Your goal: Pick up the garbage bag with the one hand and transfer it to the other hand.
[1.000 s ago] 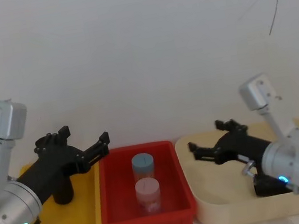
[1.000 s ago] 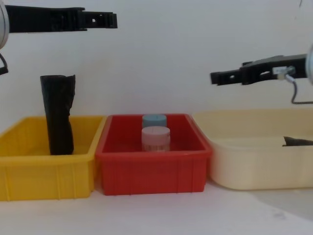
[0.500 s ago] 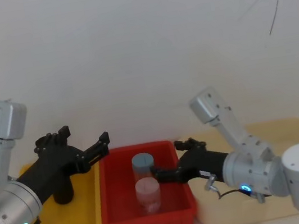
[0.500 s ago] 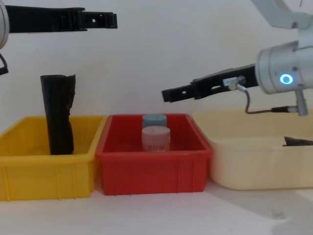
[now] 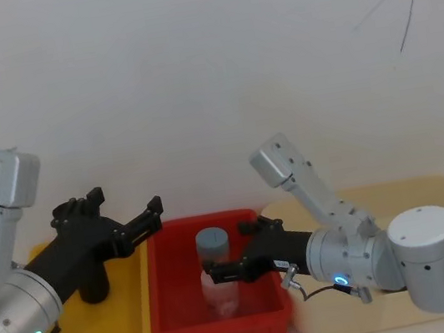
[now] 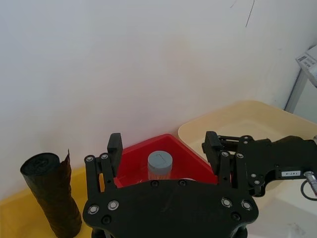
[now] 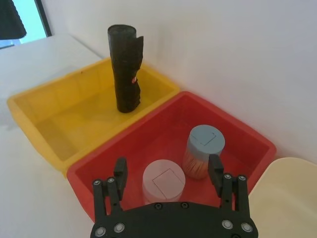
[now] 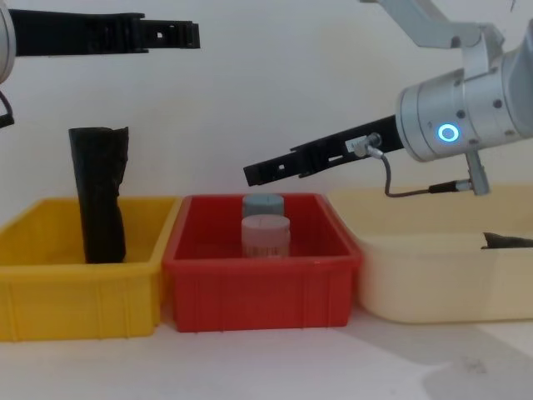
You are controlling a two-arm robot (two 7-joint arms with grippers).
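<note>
Three containers stand in a row across your tabletop (image 8: 266, 367): a yellow bin (image 8: 83, 308) toward the left edge, a red bin (image 8: 258, 292) at the middle, and a cream tray (image 8: 433, 283) toward the right edge.

(a) The garbage bag roll (image 8: 98, 196) stands upright inside the yellow bin, near that bin's far wall, with a ragged flap at its top. Nothing grips it.

(b) Your left pincer (image 5: 126, 200), on the arm with the green ring light, hovers over the yellow bin's side nearest the red bin. It is well above the roll's top and apart from it. Its fingers are spread, with nothing between them.

(c) Your right pincer (image 8: 250, 173), on the arm with the blue ring light, reaches in from the right-edge side and hangs tilted downward over the red bin, released and empty.

(d) Below it two jars stand upright in the red bin: a pink-lidded jar (image 7: 163, 184) toward the tabletop's near edge and a blue-lidded jar (image 7: 204, 151) just behind it. The right pincer touches neither.

(e) A dark object (image 8: 504, 241) lies in the cream tray; you cannot tell what it is.
</note>
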